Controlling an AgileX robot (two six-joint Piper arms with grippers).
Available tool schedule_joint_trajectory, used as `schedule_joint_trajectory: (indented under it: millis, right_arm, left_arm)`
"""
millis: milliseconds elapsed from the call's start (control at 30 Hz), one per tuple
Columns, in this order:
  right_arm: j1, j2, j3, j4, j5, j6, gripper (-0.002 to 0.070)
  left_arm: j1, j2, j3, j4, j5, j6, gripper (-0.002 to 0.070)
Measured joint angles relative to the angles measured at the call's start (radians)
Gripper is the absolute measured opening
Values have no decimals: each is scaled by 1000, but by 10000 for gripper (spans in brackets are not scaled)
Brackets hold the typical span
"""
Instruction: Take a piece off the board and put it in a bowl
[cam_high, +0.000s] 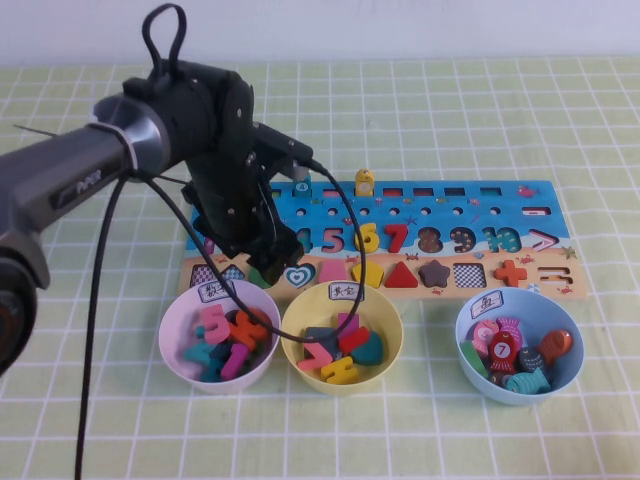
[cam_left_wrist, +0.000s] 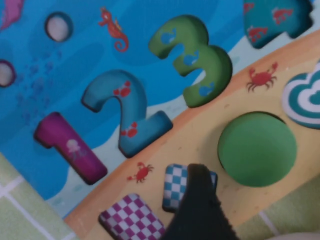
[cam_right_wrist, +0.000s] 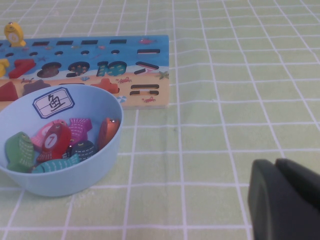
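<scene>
Here the tabletop (cam_high: 480, 440) is carrying the board (cam_high: 480, 205) across its middle, and three bowls are standing in a row between the board and the near edge. The bowl (cam_high: 385, 365) in pale yellow is the middle one, just in front of the board's near edge, already holding several pieces.

The left tool (cam_high: 262, 262) is hanging low over the left end of the board, with its jaws standing wide and holding nothing. The right tool (cam_right_wrist: 285, 200) is resting low over bare cloth toward the right edge; its jaws are shut on nothing.

The piece (cam_left_wrist: 256, 149), a green disc, is still sitting flat in its round hole beside the teal heart (cam_left_wrist: 306, 99). For a good grasp, I think the left tool should be centring over the disc, one finger (cam_left_wrist: 197, 200) on each side of it, descending straight and closing gently, because the disc is thin and could be slipping out.
</scene>
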Motion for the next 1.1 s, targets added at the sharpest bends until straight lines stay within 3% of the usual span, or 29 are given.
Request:
schedule_joint_trajectory:
  millis: [700, 900, 967, 1100]
  right_arm:
    - [0, 0, 0, 0, 0, 0, -17]
    - [0, 0, 0, 0, 0, 0, -17]
    - [0, 0, 0, 0, 0, 0, -17]
    - [0, 0, 0, 0, 0, 0, -17]
  left_arm:
    - [0, 62, 0, 10, -51, -37, 449]
    - [0, 62, -2, 8, -57, -37, 353]
    - [-2, 62, -2, 0, -57, -37, 292]
    - [-2, 62, -2, 0, -57, -37, 284]
